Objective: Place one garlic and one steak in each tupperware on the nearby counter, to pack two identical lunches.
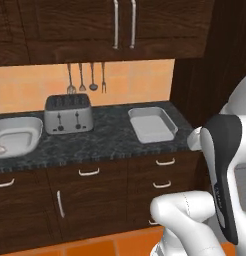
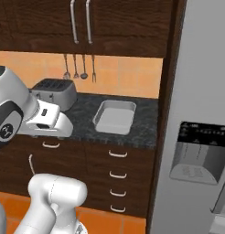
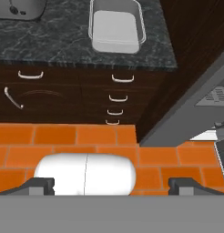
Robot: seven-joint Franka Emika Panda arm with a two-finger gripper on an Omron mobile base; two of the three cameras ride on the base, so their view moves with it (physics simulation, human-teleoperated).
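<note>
Standing in front of the counter (image 1: 110, 137), the white arm holds its gripper (image 3: 111, 184) well back from the worktop, above the orange floor tiles (image 3: 63, 136), with the two dark fingertips (image 3: 41, 184) spread wide apart and nothing between them. Taking the silver toaster (image 1: 68, 114) as the landmark: it sits on the black speckled stone against the orange backsplash, directly beneath a row of hanging utensils (image 1: 86, 77). To the right of the toaster, with a stretch of bare stone between, lies the rectangular tupperware (image 1: 152, 124), tray-like, pale grey-white, its inside showing no food from either base camera; the hand camera looks into the same tray (image 3: 116, 26) and also finds it bare. To the left of the toaster, close beside it, rests the rounded-square tupperware (image 1: 17, 135), bowl-like; something small and pale shows near its left edge, too faint to name. I cannot make out any garlic or steak from where these cameras look. Below the toaster run dark brown cabinet doors and drawers (image 1: 90, 195) with curved silver handles, and well to the right of it, past a tall dark wooden panel, stands a grey fridge (image 2: 201, 137) with a dispenser recess in its door.
</note>
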